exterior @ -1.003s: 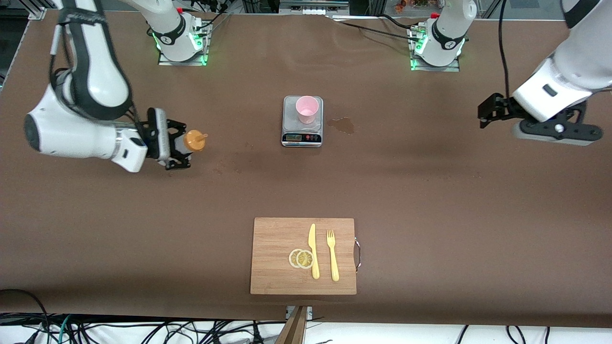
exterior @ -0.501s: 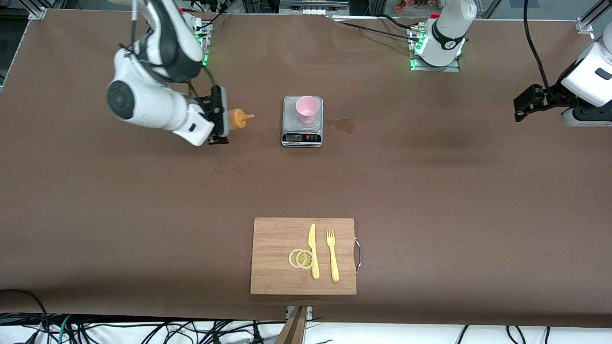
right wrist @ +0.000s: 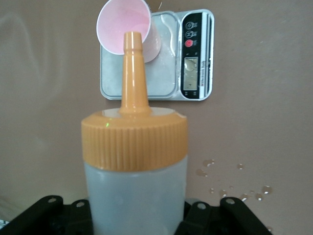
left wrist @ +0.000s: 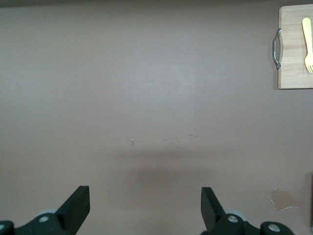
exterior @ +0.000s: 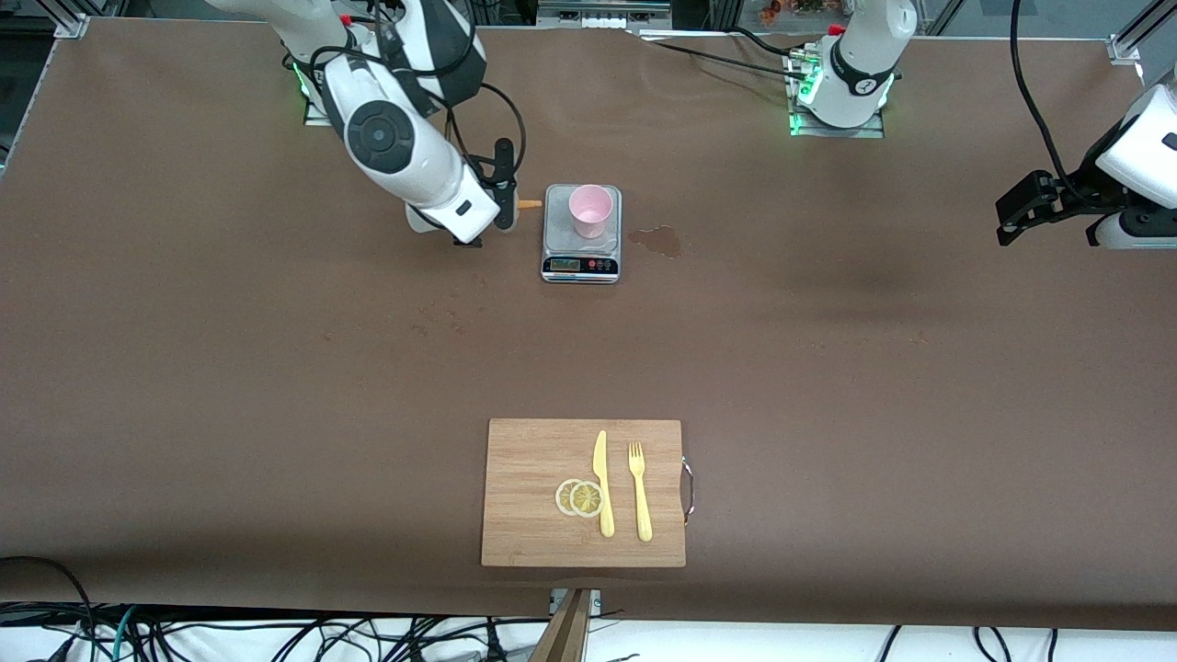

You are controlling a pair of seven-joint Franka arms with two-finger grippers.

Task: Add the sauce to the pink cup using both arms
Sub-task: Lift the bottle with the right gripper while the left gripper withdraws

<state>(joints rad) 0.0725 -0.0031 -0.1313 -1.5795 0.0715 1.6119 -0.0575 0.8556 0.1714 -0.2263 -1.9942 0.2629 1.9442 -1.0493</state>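
The right gripper is clamped on the sauce, a frosted translucent squeeze bottle with a ribbed orange cap; its tapered nozzle is tipped toward the pink cup. The smooth, slightly tapered cup stands on a small grey kitchen scale; the scale's display and lettering are too small to read. The left gripper waits, jaws spread wide and empty, over the brown table at its own end.
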